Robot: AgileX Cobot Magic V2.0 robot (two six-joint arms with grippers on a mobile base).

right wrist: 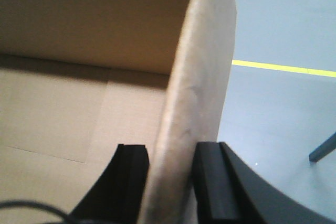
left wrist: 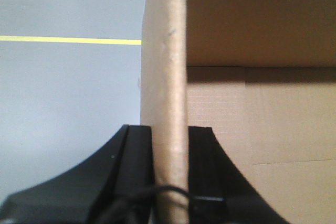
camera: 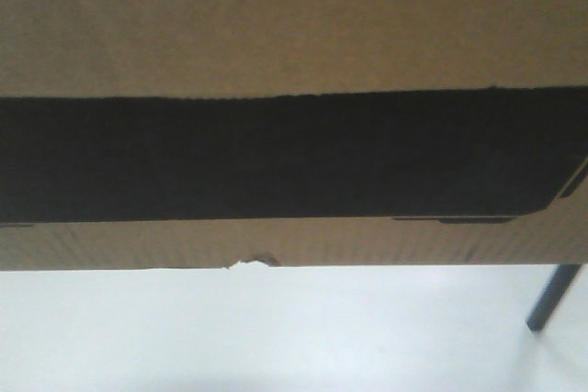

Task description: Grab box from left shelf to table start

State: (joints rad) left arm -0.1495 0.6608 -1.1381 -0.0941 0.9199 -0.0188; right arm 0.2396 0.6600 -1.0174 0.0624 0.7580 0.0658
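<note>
The left hand (left wrist: 169, 148) is clamped on the left side wall of the large brown corrugated cardboard box with a wide black printed band (camera: 294, 25). The right hand (right wrist: 170, 163) grips the right wall. Pinching opposite walls probably keeps the wide load level. The box hangs clear of the smooth grey floor.

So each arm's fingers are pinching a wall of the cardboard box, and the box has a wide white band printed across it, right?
Not quite. The band printed across the box is black, not white, as the front-facing view shows. The rest holds: the left fingers and the right fingers each pinch a wall of the box.
</note>
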